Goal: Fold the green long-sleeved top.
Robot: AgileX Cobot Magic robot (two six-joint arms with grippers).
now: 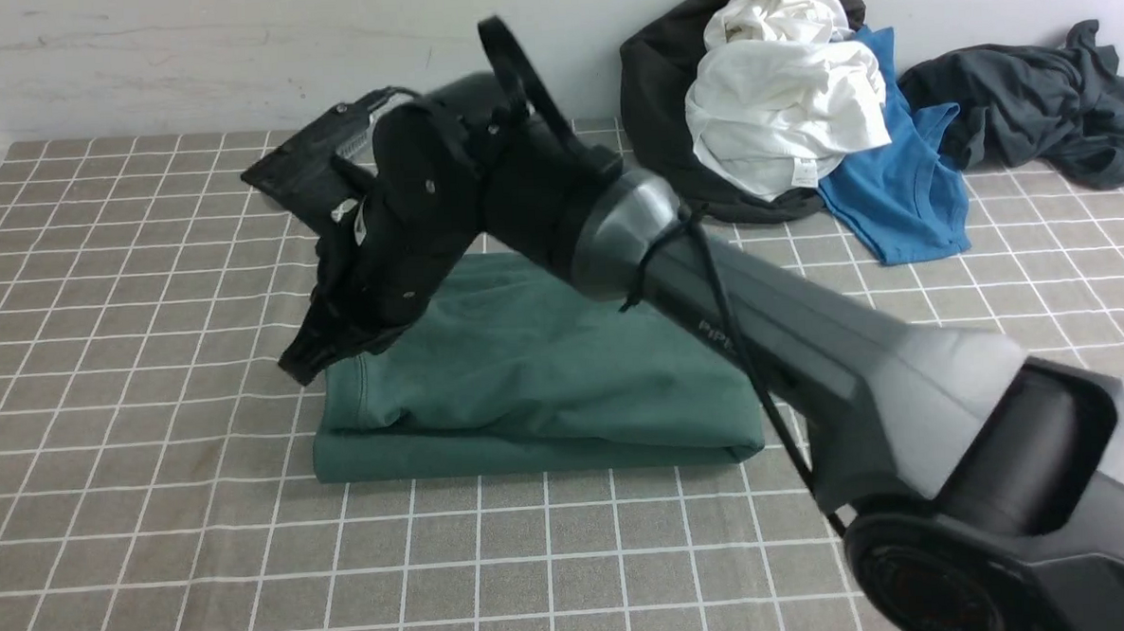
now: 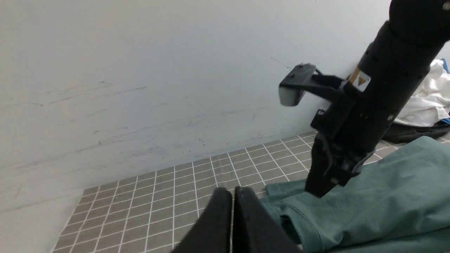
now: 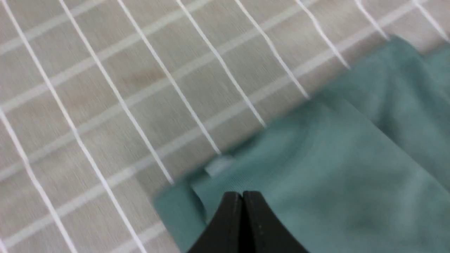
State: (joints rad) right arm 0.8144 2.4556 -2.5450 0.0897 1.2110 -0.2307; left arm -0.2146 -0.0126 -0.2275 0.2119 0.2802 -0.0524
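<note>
Over the left end of the green long-sleeved top (image 1: 564, 372), the right gripper (image 1: 303, 360) hung with its fingers closed together; whether it touched the fabric could not be told. Beneath it the top lay folded into a wide bundle on the gridded table (image 1: 147, 371). The left gripper (image 2: 233, 193) was closed too. Beyond, toward the wall, sat a white garment (image 1: 781, 107), a blue shirt (image 1: 907, 177) and a dark grey garment (image 1: 1037, 105).

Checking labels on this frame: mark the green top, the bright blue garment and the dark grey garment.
Green top (image 1: 565, 382): front view, middle of its folded body.
Bright blue garment (image 1: 903, 192): front view, its lower part.
Dark grey garment (image 1: 1036, 96): front view, middle of the crumpled heap.
</note>
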